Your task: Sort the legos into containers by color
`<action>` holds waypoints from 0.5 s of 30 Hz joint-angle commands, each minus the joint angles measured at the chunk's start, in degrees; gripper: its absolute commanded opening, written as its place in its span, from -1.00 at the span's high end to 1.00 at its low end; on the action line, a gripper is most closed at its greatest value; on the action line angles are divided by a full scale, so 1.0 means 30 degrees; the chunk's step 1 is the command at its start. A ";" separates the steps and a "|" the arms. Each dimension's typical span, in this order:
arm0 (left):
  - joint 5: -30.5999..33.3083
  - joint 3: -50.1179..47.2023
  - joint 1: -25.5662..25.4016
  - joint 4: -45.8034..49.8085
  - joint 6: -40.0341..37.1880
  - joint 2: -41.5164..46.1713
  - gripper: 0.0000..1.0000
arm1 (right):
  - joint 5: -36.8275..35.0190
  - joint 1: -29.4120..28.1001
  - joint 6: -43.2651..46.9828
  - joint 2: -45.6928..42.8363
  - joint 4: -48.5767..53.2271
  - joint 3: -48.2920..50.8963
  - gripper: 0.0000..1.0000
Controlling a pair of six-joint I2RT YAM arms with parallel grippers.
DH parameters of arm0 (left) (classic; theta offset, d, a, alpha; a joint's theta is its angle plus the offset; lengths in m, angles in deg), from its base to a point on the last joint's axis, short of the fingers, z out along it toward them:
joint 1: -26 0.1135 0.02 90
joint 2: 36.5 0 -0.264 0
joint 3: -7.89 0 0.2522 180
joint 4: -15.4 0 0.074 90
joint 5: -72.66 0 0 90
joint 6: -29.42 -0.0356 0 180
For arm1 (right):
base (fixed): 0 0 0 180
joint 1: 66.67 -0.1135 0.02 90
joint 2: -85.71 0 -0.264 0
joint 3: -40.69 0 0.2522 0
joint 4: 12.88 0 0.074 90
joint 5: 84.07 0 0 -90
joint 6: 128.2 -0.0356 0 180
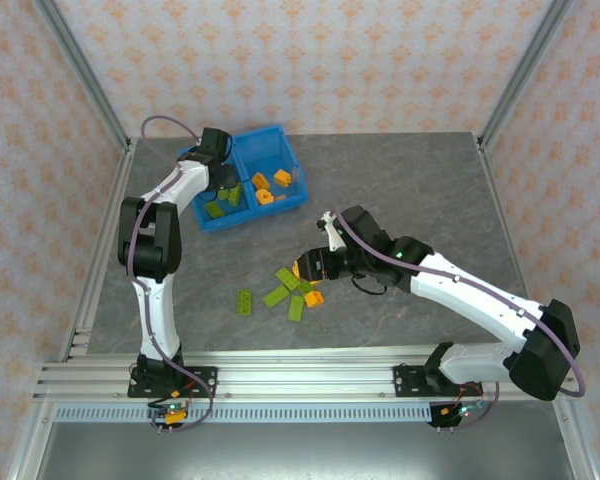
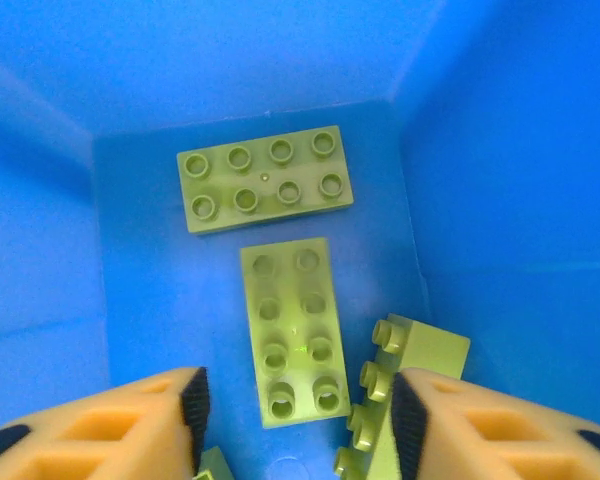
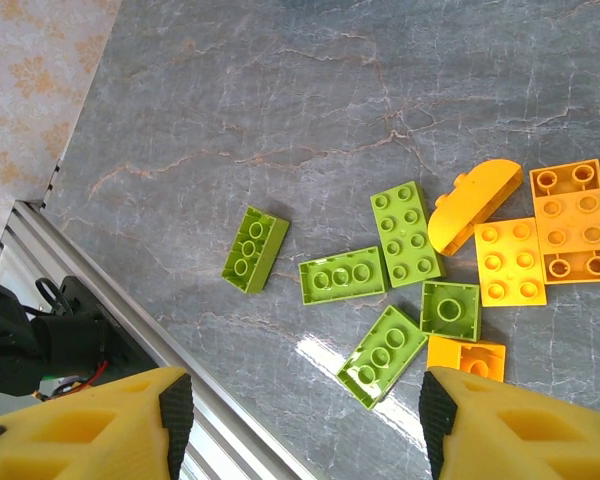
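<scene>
My right gripper (image 3: pixel 305 415) is partly open, empty. I should centre over the lower-middle green brick (image 3: pixel 382 343) and close across its narrow sides.

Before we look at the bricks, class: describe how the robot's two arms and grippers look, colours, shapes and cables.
The left arm and the right arm both have white shells, black joints and a thin lilac cable looping alongside. The left gripper has chunky orange fingers with hollowed recesses and black pads; the right gripper looks the same, slightly yellower.
</scene>
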 commanded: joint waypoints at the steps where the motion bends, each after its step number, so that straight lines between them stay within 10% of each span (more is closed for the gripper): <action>1: -0.0124 -0.0455 0.0078 0.0091 -0.0028 0.2361 -0.17 | -0.0385 -0.0131 -0.0240 -0.0246 -0.0070 -0.0334 -0.26; 8: -0.1361 -0.4479 -0.0792 -0.1943 0.0815 0.9577 -0.19 | -0.2223 -0.0131 -0.0442 0.0497 -0.0201 -0.0506 -0.28; 15: -0.4565 -0.6953 -0.5531 -0.0526 -0.7708 1.6836 -0.35 | -0.2443 -0.0131 -0.1201 0.3797 0.0210 -0.1827 -0.30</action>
